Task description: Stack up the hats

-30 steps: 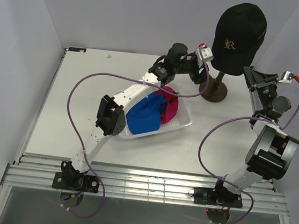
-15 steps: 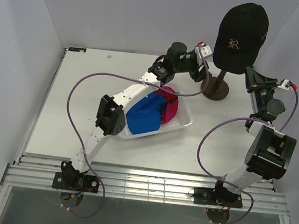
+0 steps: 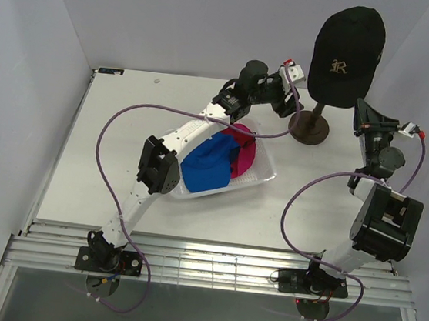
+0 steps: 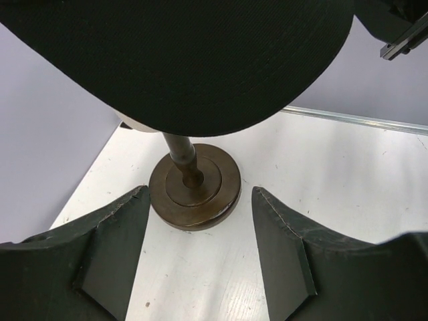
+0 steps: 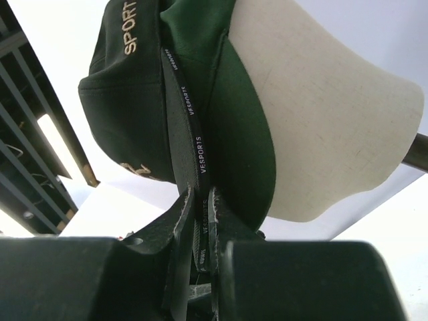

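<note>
mannequin head (image 5: pixel 321 114): beige egg shape
black cap (image 3: pixel 349 36): soft fabric, over green cap (image 5: pixel 234 134) on the head
right gripper (image 5: pixel 198 214): clamped on black cap's woven strap (image 5: pixel 190 114)
left gripper (image 4: pixel 200 194): jaws apart, below the head

Robot lab: white-walled enclosure (image 3: pixel 31 70), arms (image 3: pixel 178 137) bolted to table (image 3: pixel 116 141).

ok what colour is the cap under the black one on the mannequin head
Dark green; that inner cap shows best in the right wrist view.
</note>
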`<act>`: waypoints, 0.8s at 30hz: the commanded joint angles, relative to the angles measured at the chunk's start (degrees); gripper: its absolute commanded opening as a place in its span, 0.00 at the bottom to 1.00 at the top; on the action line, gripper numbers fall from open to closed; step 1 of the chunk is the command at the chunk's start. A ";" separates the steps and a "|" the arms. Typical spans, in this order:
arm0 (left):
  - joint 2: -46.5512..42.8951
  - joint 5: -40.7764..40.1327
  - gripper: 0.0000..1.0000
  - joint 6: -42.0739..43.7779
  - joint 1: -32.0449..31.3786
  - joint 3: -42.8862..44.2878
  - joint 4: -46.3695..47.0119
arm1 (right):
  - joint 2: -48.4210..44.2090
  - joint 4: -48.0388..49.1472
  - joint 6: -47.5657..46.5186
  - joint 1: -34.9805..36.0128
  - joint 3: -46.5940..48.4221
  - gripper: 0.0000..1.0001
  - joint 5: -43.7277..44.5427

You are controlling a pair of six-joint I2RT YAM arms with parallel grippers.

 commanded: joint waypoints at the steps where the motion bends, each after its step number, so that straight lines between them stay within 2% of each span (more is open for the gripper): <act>1: -4.08 0.01 0.72 -0.36 -0.01 2.57 -0.55 | -3.80 18.42 -5.05 -0.14 -1.34 0.08 3.23; 5: -4.08 -0.17 0.73 -0.28 -0.01 2.92 -0.72 | -6.18 13.20 -7.53 -0.14 0.49 0.08 0.68; 7: -4.17 -0.17 0.73 -0.28 -0.01 3.01 -0.90 | -6.35 13.11 -7.27 -0.23 0.41 0.25 0.76; 9: -4.08 -0.08 0.73 -0.37 -0.01 3.19 -1.16 | -6.62 13.46 -7.01 -0.23 -0.20 0.35 0.85; 14: -4.43 -0.17 0.73 -0.19 -0.01 3.28 -1.43 | -6.80 12.14 -5.34 -0.75 -3.01 0.41 1.55; 15: -4.43 -0.17 0.73 -0.19 -0.01 3.28 -1.51 | -6.80 12.58 -4.90 -0.93 -3.71 0.50 1.90; 17: -4.61 -0.08 0.73 -0.01 -0.01 3.45 -1.95 | -7.06 13.20 -4.46 -1.45 -5.03 0.53 1.82; 20: -4.61 -0.17 0.73 0.08 -0.01 3.71 -2.48 | -8.63 11.36 -4.81 -1.81 -5.12 0.64 0.41; 24: -4.78 -0.08 0.73 0.34 -0.01 4.42 -3.45 | -13.64 3.20 -10.23 -3.12 -6.35 0.80 0.05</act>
